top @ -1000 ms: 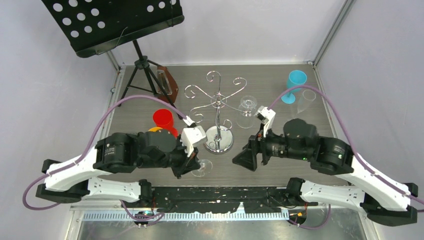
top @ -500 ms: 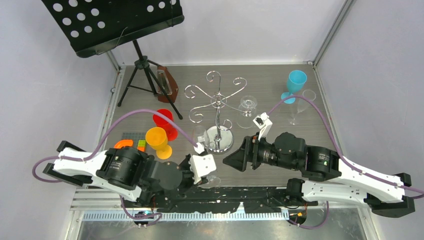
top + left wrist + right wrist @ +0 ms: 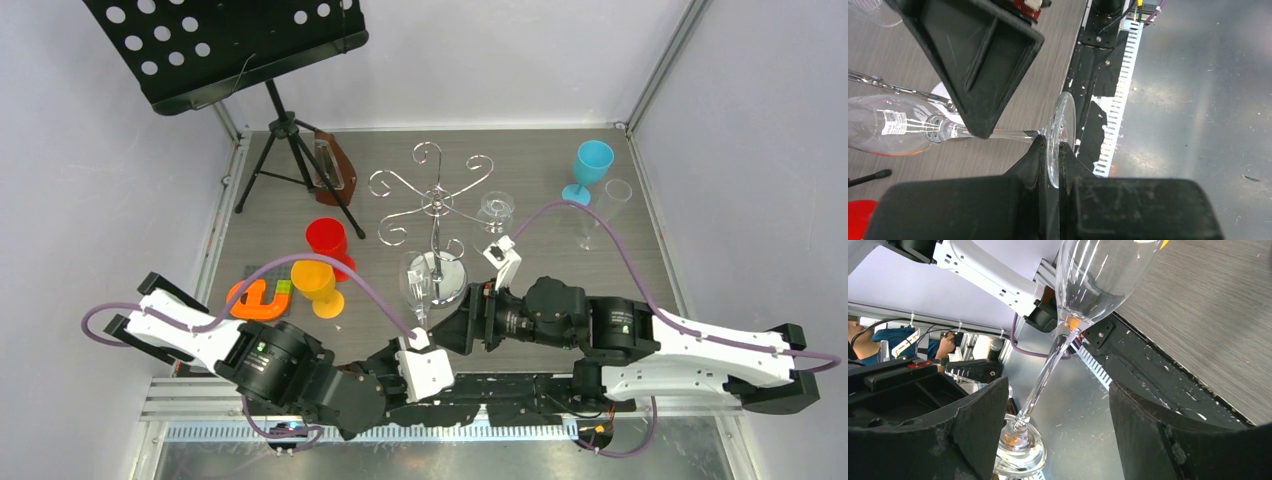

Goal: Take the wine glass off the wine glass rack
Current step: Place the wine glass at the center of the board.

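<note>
A clear wine glass (image 3: 415, 278) is off the chrome wine glass rack (image 3: 437, 197) and hangs in front of its round base. My left gripper (image 3: 424, 348) is shut on the glass's foot (image 3: 1061, 125), the thin disc pinched between the black fingers (image 3: 1034, 156). The bowl (image 3: 890, 127) points away from the gripper. My right gripper (image 3: 452, 325) is open, and the stem (image 3: 1047, 371) runs between its fingers, closer to the left finger (image 3: 979, 425) and touching neither. A second clear glass (image 3: 497, 210) hangs from a rack arm.
A black music stand (image 3: 230, 45) on a tripod fills the back left. A red cup (image 3: 326, 238), an orange goblet (image 3: 315, 280) and an orange letter piece (image 3: 262, 298) sit left of the rack. A blue goblet (image 3: 590, 165) and a clear flute (image 3: 598, 212) stand at the back right.
My left arm has drawn back toward the near edge and right, carrying the glass by its foot. My right gripper has slid left and now straddles the stem.
</note>
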